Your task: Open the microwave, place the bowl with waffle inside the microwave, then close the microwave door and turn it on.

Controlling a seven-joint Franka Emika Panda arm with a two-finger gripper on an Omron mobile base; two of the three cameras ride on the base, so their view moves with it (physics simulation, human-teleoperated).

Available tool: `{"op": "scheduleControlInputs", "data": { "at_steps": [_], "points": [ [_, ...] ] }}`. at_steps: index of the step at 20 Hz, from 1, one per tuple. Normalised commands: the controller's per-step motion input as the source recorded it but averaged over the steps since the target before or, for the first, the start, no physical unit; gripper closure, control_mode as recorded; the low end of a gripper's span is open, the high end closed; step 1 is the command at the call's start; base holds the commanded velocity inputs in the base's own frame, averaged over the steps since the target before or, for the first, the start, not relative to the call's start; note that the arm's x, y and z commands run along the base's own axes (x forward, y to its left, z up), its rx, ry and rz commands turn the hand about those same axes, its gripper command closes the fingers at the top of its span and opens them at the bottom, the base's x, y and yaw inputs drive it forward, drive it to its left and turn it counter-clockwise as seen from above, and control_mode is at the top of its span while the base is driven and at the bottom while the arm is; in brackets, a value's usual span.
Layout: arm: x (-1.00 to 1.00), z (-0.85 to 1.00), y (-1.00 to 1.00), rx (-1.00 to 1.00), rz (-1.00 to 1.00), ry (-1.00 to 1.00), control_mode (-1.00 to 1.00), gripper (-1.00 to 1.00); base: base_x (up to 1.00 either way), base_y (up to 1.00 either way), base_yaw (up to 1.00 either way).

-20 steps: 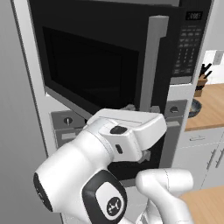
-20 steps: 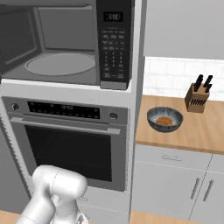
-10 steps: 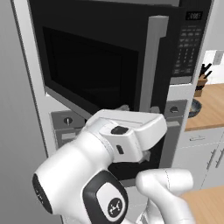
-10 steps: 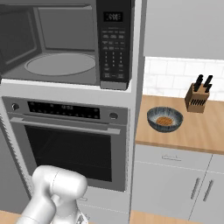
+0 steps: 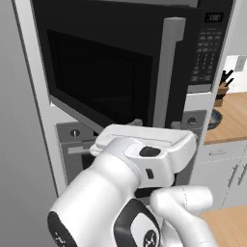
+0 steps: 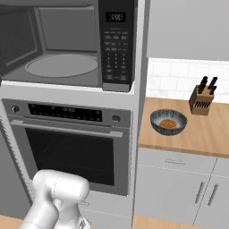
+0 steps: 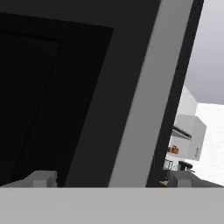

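Observation:
The microwave (image 6: 117,44) stands open, showing its grey cavity with the round turntable (image 6: 62,65). The microwave door (image 5: 96,72) is swung out to the left, and its silver handle (image 5: 169,72) runs vertically. My gripper (image 5: 156,124) sits at the handle's lower end. In the hand view the gripper (image 7: 109,179) is open, with the handle (image 7: 131,109) between the fingertips (image 7: 41,178) and a gap on each side. The dark grey-blue bowl (image 6: 168,121) holds a brown waffle and rests on the wooden counter (image 6: 210,134), right of the microwave.
Below the microwave is a steel-fronted oven (image 6: 67,152) with a horizontal handle. A knife block (image 6: 202,96) stands behind the bowl against the white tiled wall. Grey cabinet doors (image 6: 179,188) sit under the counter. A grey wall panel (image 5: 19,144) lies left of the open door.
The fingertips at the handle stand a little wider apart than a second ago. The door and the bowl have stayed put; the arm has shifted a little.

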Motion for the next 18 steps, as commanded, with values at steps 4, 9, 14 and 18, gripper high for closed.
{"op": "scheduleControlInputs", "data": {
  "at_steps": [4,9,14,18],
  "points": [
    [-0.47,0.0,0.01,0.12,-0.01,-0.2,-1.0,-1.0,0.0,0.0,0.0],
    [-0.47,0.05,0.0,0.08,0.0,-0.11,-1.0,-1.0,0.0,0.0,0.0],
    [-0.27,0.04,-0.3,0.01,0.28,0.07,-1.0,-1.0,0.0,0.0,0.0],
    [0.0,-0.14,-0.66,0.0,0.61,0.05,-1.0,-1.0,0.0,0.0,0.0]
  ]
}}
